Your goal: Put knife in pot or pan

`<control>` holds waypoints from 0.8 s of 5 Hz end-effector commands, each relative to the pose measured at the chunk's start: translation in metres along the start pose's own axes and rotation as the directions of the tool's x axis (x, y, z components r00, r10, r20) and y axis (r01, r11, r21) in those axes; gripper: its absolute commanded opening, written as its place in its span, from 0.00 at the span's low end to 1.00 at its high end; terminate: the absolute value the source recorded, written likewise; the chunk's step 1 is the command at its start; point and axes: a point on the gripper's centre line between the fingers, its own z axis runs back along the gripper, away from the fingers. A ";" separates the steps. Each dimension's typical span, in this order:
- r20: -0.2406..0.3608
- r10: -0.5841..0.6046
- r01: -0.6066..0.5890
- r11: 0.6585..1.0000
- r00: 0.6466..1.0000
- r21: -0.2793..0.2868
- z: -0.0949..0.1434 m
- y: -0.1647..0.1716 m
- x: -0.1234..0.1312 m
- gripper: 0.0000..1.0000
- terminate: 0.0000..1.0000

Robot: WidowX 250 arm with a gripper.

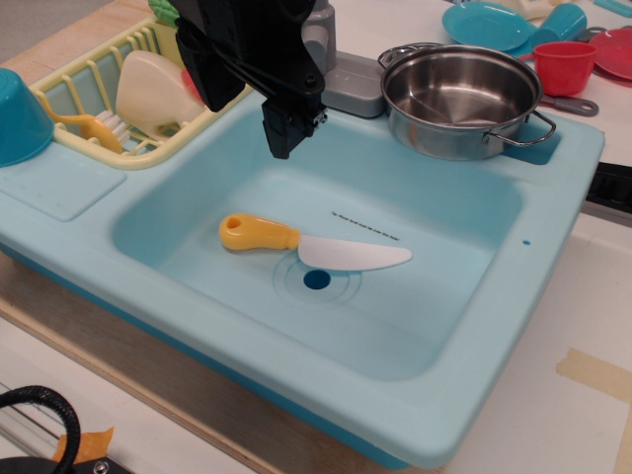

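The knife [311, 245], with a yellow handle and white blade, lies flat on the bottom of the light blue toy sink [178, 296], handle to the left, blade tip to the right, just above the drain. The steel pot [461, 99] stands empty on the sink's back right corner. My black gripper [284, 133] hangs above the back left of the basin, above and behind the knife's handle. Its fingers are together and hold nothing.
A yellow dish rack [118, 94] with a cream plate sits at the back left. A teal bowl [20, 118] is at the far left. A grey faucet [346, 79] stands behind the basin. A red cup [563, 67] and teal dishes lie at the back right.
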 end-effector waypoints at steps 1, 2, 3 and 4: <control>0.000 0.000 0.000 1.000 1.000 0.000 0.000 0.000 0.000 1.00 0.00; 0.104 -0.178 0.188 0.977 0.978 -0.097 -0.006 0.007 -0.004 1.00 0.00; 0.096 -0.333 0.346 0.920 0.938 -0.185 -0.019 0.001 -0.004 1.00 0.00; 0.057 -0.374 0.377 0.900 0.926 -0.219 -0.030 -0.004 -0.009 1.00 0.00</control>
